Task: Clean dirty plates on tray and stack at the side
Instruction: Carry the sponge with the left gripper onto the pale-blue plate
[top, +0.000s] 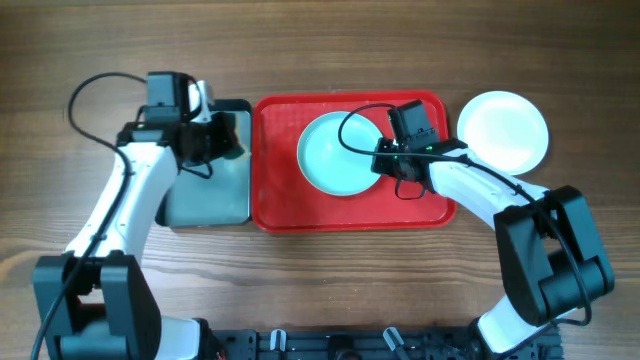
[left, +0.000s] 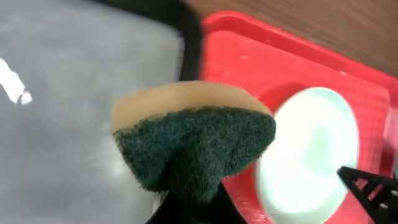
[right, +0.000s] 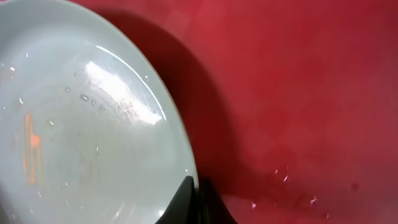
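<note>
A pale aqua plate lies on the red tray, its face wet. My right gripper is shut on this plate's right rim; in the right wrist view the fingers pinch the rim of the plate above the tray floor. A white plate lies on the table right of the tray. A second aqua plate does not show separately. My left gripper is shut on a sponge, tan with a dark green scouring side, held over the black tray.
A smaller black tray with a grey inside stands against the red tray's left edge and also shows in the left wrist view. The red tray and aqua plate lie right of the sponge there. Cables trail behind both arms.
</note>
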